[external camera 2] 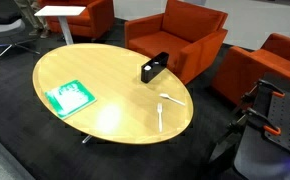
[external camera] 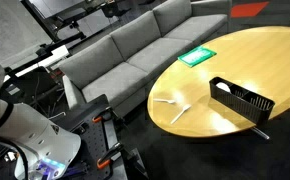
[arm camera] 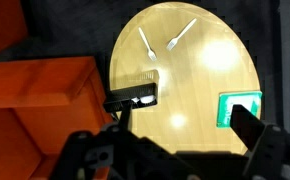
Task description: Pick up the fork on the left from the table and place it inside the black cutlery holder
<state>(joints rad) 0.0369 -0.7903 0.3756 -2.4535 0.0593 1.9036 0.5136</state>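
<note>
Gripper (arm camera: 165,140), wrist view: my two dark fingers (arm camera: 267,148) come in along the bottom edge and stand wide apart. Nothing sits between them and they touch nothing. Bare tabletop and dark floor show through the gap. I hang high above the scene, off the table's edge.

The fork (arm camera: 182,34): lies flat on the table (arm camera: 210,80), near the rim at the top of my wrist view and well away from my fingers. It also shows in both exterior views (external camera: 165,100) (external camera 2: 160,116). The other whitish utensil (arm camera: 145,42) lies just beside it; the pair splay apart like a V and do not touch. Too small to read the tines with confidence.

The black cutlery holder (arm camera: 133,97): stands on the table close to the rim, on the side by the orange armchair (arm camera: 35,90). It lies between the utensils and my fingers in the wrist view. Its contents cannot be made out.

A flat green sheet (arm camera: 240,108) lies on the opposite side of the tabletop, partly hidden behind one finger. A grey sofa (external camera: 125,50) stands behind the table in an exterior view.
</note>
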